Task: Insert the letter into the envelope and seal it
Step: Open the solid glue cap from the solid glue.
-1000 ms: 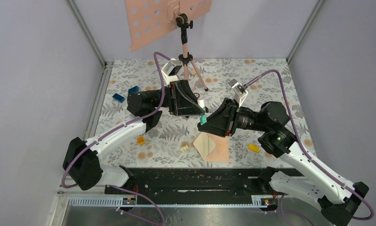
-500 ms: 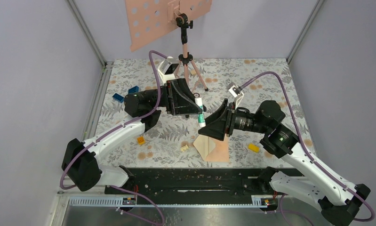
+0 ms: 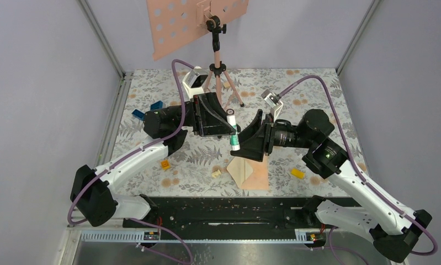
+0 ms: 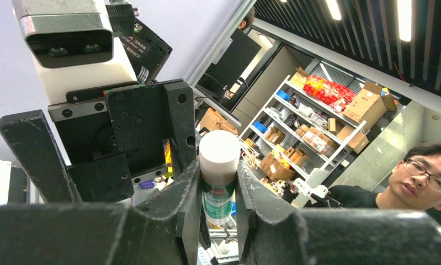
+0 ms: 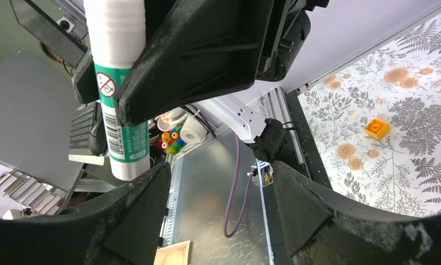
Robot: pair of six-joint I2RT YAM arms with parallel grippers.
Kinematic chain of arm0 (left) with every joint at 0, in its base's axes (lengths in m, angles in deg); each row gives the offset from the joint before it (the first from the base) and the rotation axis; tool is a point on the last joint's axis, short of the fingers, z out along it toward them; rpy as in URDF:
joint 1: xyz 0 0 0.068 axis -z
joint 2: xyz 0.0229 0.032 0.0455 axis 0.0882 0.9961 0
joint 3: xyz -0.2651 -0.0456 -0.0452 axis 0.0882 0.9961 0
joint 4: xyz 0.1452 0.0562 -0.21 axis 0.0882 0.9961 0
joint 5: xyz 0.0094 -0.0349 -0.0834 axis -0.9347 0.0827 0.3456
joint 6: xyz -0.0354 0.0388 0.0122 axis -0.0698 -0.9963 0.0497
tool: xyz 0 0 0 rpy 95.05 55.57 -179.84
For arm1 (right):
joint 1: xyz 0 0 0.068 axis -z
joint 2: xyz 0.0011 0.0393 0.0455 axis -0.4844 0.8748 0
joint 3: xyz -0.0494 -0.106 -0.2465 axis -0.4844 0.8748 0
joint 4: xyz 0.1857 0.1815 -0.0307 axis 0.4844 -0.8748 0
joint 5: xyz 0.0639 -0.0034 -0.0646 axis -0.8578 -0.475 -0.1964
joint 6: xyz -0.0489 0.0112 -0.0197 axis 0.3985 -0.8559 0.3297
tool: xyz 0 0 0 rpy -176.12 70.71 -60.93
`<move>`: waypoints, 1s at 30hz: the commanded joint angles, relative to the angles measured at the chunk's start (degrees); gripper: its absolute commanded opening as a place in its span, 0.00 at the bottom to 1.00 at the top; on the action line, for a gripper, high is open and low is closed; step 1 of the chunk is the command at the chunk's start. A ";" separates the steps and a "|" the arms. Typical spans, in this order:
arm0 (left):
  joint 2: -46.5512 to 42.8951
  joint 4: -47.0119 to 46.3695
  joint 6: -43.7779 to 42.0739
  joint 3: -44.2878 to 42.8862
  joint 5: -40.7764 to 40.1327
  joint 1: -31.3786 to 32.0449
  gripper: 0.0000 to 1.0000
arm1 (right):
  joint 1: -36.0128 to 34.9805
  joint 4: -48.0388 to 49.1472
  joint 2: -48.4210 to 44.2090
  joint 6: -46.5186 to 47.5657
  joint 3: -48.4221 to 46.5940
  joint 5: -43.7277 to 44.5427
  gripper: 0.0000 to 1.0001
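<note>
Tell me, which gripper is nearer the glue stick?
Left. The left gripper is shut on the glue stick, holding it up off the table. The right gripper stands open right beside the stick's end, gripping nothing.

Bright, even overhead light, soft shadows; ceiling strip lights [image 4: 334, 8] glare in left wrist view.

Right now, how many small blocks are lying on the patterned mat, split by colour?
blue blocks: 2
yellow-orange blocks: 2
cream block: 1
Total: 5
</note>
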 commanded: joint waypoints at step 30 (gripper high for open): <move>-0.79 0.04 -2.73 -1.40 -0.36 -0.26 0.10 | 0.08 23.90 4.20 -16.23 -2.21 -1.03 0.00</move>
